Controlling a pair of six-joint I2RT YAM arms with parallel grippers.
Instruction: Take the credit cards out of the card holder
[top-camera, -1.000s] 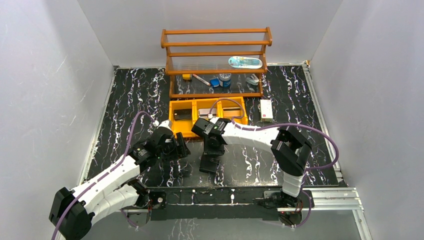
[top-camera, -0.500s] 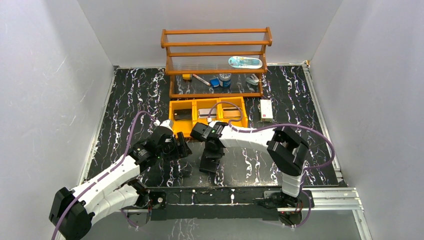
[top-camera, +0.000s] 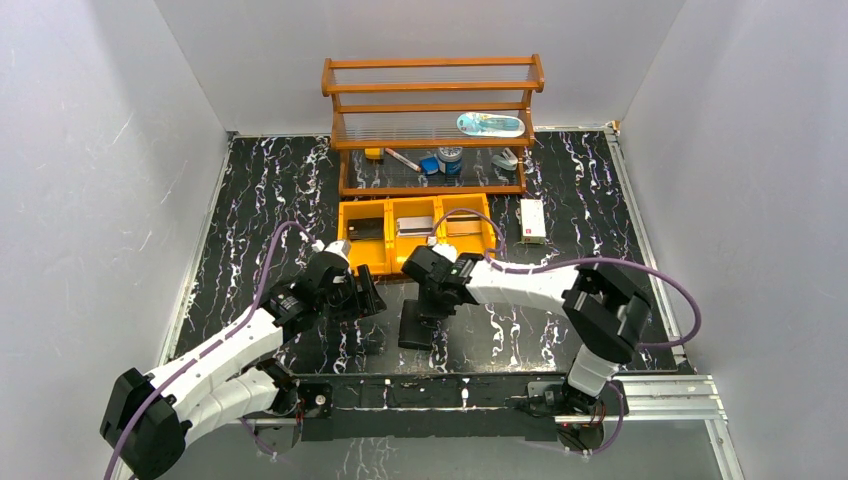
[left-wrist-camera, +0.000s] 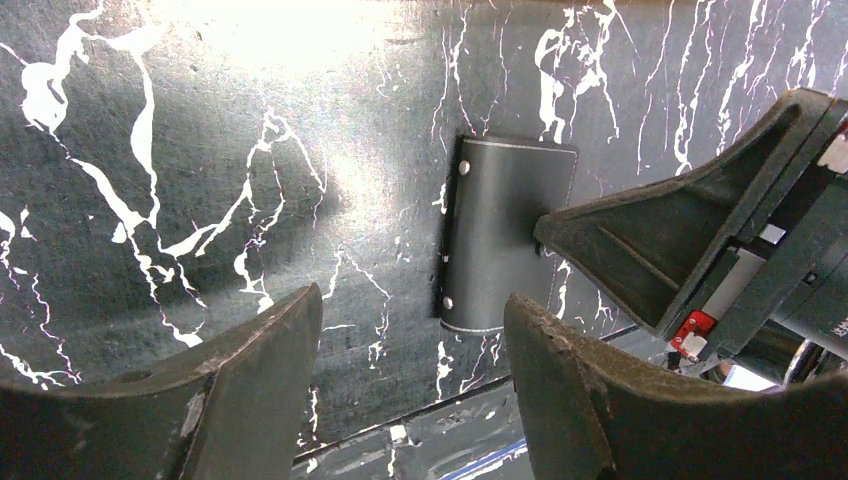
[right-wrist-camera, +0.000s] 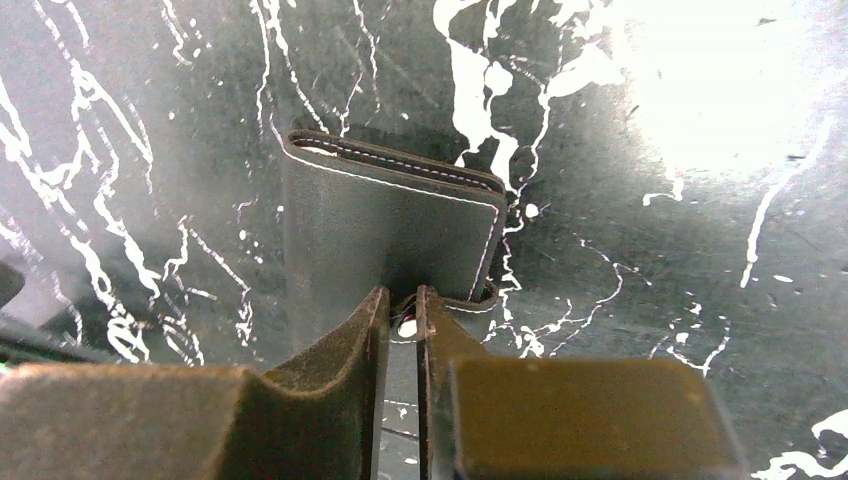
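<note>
Holder (top-camera: 413, 335) lies flat on the black marbled tabletop (top-camera: 260, 200), folded shut with its black outside up. Two studs show along one edge in the left wrist view. Right pincer (right-wrist-camera: 400, 300) stands over the holder's edge nearest its own camera, jaws only a thin slit apart. It looks to be nipping that edge, though dark fingers and dark leather blur together where they meet. In the left wrist view, one right fingertip touches the holder's side. Left pincer (left-wrist-camera: 412, 302) hangs just left of the holder, apart from it, jaws spread wide with only tabletop between them. Beyond the holder, near its far side, sits a yellow bin (top-camera: 343, 240) of three compartments, each with something flat in it. Right of the holder and farther back, beside the bin, lies a small white box (top-camera: 533, 222). Farthest from the holder, behind the bin, stands a wooden rack (top-camera: 430, 88) with small items on its lower shelves.
</note>
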